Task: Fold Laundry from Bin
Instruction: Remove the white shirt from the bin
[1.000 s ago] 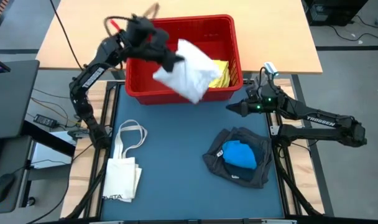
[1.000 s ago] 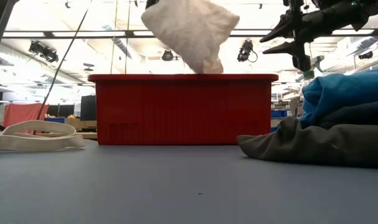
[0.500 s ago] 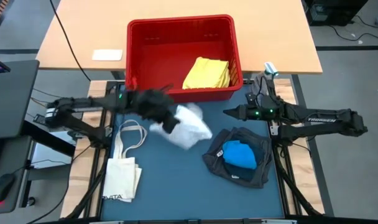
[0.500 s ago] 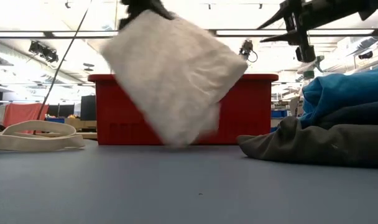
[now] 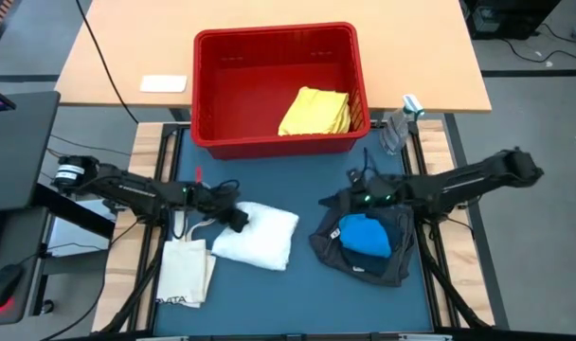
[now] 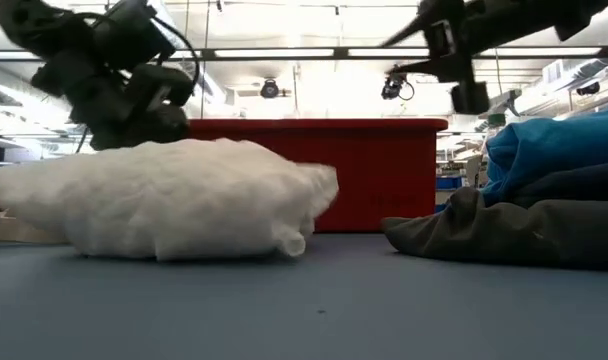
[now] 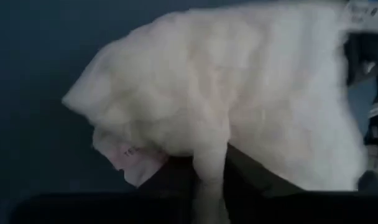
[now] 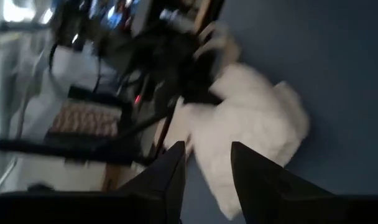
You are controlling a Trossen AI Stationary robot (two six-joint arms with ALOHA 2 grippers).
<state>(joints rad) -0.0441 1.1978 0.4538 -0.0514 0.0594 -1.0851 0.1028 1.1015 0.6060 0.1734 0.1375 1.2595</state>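
A white textured cloth lies bunched on the blue table between the cream tote bag and a pile of dark grey and bright blue cloths. My left gripper sits at the cloth's left edge, opening to let it go. My right gripper hovers open above the table, by the pile's far left corner, with nothing between its fingers. The red bin stands at the far edge with a yellow cloth lying in its right part. A narrow bunch of the white cloth's left edge lies loose between my left gripper's two opening fingers. The fingers come from the table's left, slanting down. The rest of the cloth lies slack and heaped on the table.
A clear bottle stands right of the bin, and a small white object lies on the wooden table left of it. Bare blue tabletop stretches along the near edge.
My left gripper has swung from above the bin down and toward the near edge, carrying the white cloth out of the bin; the cloth now lies on the table. My right gripper has moved toward the table's left and a little toward the near edge, to the pile's corner.
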